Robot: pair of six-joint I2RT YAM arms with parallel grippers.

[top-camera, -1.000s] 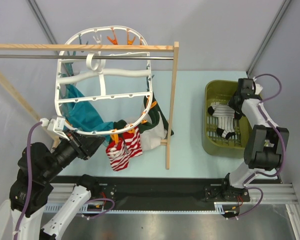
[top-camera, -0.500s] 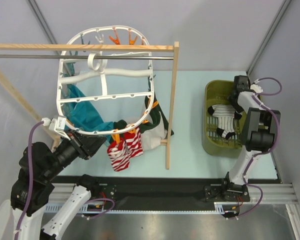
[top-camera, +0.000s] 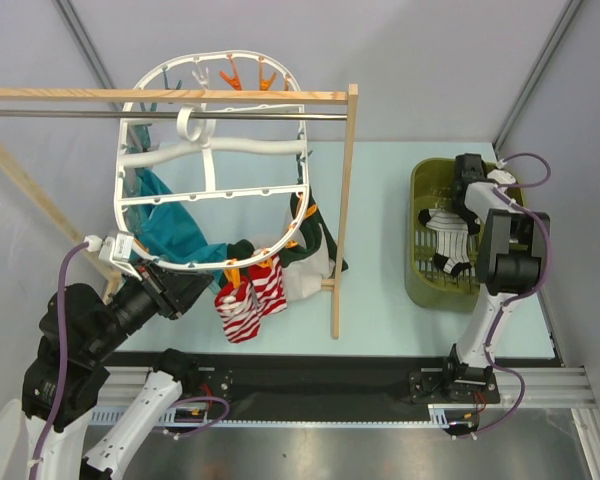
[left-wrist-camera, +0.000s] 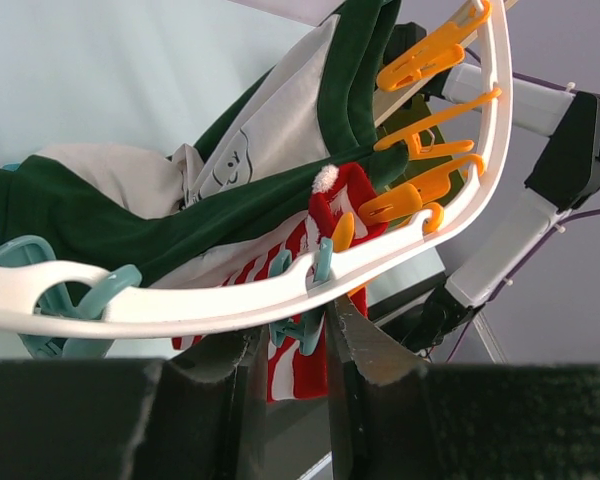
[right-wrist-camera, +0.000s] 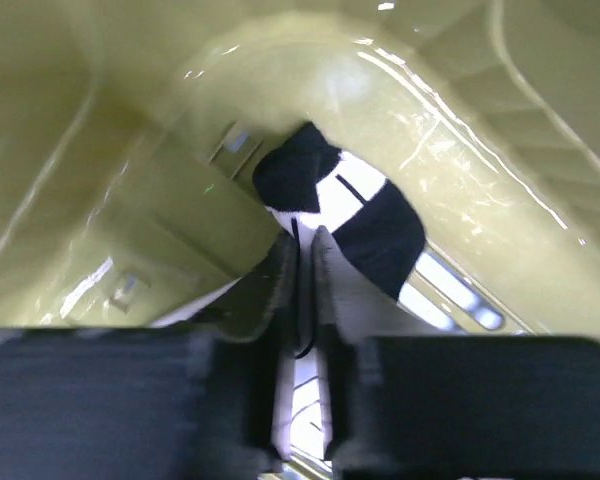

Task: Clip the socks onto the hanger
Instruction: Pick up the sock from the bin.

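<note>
Now, note: left fingers (left-wrist-camera: 355, 350) clamped on hanger (left-wrist-camera: 180, 305) rim at teal clip (left-wrist-camera: 302, 318), likely steadying frame against swinging on wooden rack (top-camera: 340, 200). 2 red-and-white socks (top-camera: 248, 300) hang clipped just beside that grip. Right fingers (right-wrist-camera: 332, 290) pinched together on black-toed sock (top-camera: 442, 222), down inside green basket (top-camera: 416, 285) on counter, well apart from hanger; reads as pickup for next clip.

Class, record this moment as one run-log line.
left gripper: shut on white plastic oval hanger | right gripper: shut on black-toed striped sock, inside olive basket
</note>
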